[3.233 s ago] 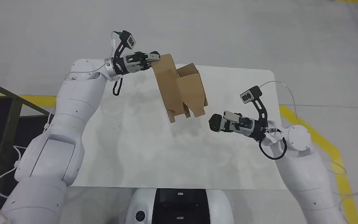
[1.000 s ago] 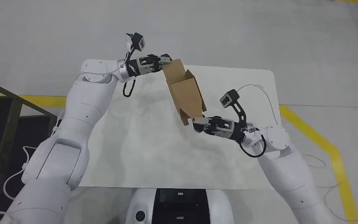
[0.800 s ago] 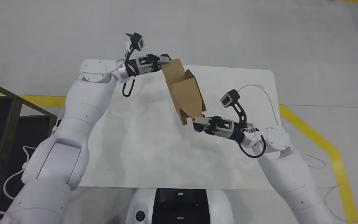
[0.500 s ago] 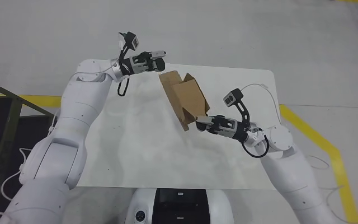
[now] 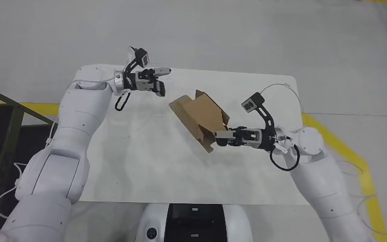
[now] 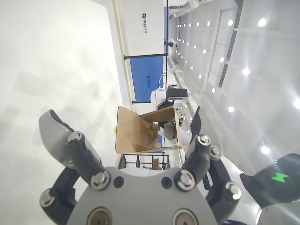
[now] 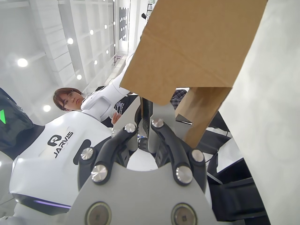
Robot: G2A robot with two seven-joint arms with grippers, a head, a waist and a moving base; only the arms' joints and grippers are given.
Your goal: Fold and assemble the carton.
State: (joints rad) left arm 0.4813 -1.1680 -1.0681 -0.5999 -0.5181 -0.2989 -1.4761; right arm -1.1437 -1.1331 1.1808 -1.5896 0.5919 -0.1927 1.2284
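Where the right fingers (image 7: 145, 118) meet the cardboard, they are clenched on the rim of a brown flap of the carton (image 7: 194, 36), both tips pressed flat together. From above, the same right fingers (image 5: 221, 142) sit at the carton's near corner, the one closest to the robot. The right arm stretches in from the desk's right side, roughly level with the desk top.

Left fingers (image 6: 56, 129): released, spread wide, nothing between them. From above, the left fingers (image 5: 161, 72) hang over the far left part of the desk (image 5: 133, 157). They are well apart from the carton and aimed toward it.

Carton (image 5: 196, 115): plain brown cardboard, half opened, not yet a closed box.
- Position: over the middle of the desk, a little toward the far side.
- Attitude: tilted, one long panel facing up, open mouth turned toward the left arm.
- The left wrist camera looks straight into the carton (image 6: 138, 132). Inner walls are visible, with one folded flap inside.
- End flaps are loose and not tucked.

Contact with the desk: I cannot tell whether the carton's lower edge rests on the surface or is lifted off it. A soft shadow lies on the desk just beneath the carton.

Desk: white top with faint grey smudges.
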